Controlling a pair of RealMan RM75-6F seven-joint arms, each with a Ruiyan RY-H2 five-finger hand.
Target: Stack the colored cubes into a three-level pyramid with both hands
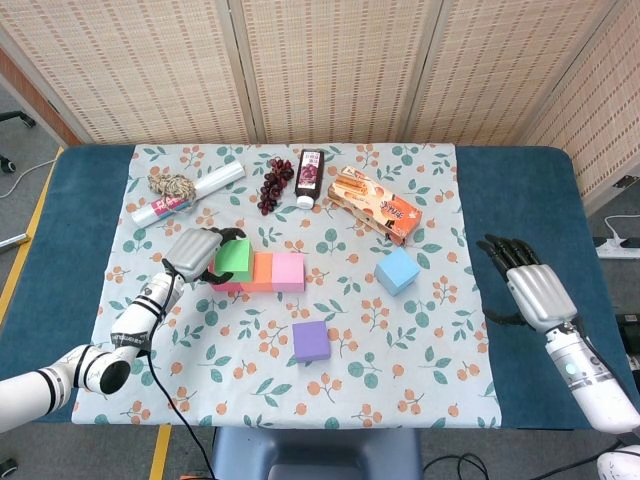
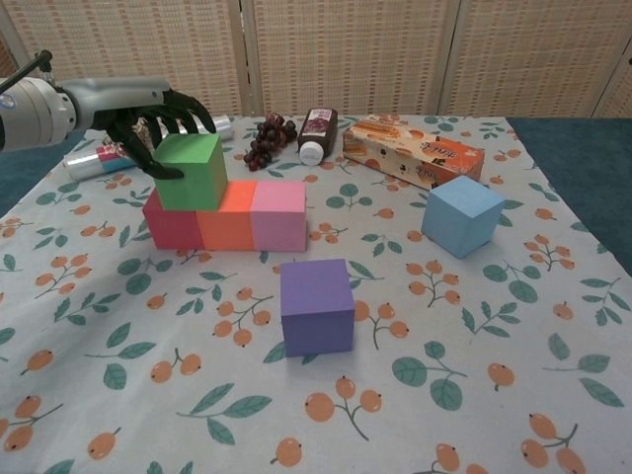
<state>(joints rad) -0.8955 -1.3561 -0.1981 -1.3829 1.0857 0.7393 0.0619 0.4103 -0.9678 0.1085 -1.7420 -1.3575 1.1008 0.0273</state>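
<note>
A row of a red cube (image 2: pixel 170 225), an orange cube (image 2: pixel 227 217) and a pink cube (image 2: pixel 278 215) lies left of centre on the floral cloth. A green cube (image 2: pixel 193 170) sits on top, over the red and orange ones. My left hand (image 2: pixel 148 123) grips this green cube (image 1: pixel 234 260), thumb on its front left edge and fingers curled behind it. A purple cube (image 2: pixel 316 304) stands alone nearer the front, and a light blue cube (image 2: pixel 461 215) lies to the right, turned at an angle. My right hand (image 1: pixel 530 285) hovers empty, fingers spread, over the blue table at the far right.
Along the back of the cloth lie a cracker box (image 1: pixel 375 204), a dark bottle (image 1: pixel 310 177) on its side, a bunch of grapes (image 1: pixel 275 183), a wrapped roll (image 1: pixel 187 195) and a coil of rope (image 1: pixel 173 186). The cloth's right edge (image 1: pixel 470 300) lies between my right hand and the cubes.
</note>
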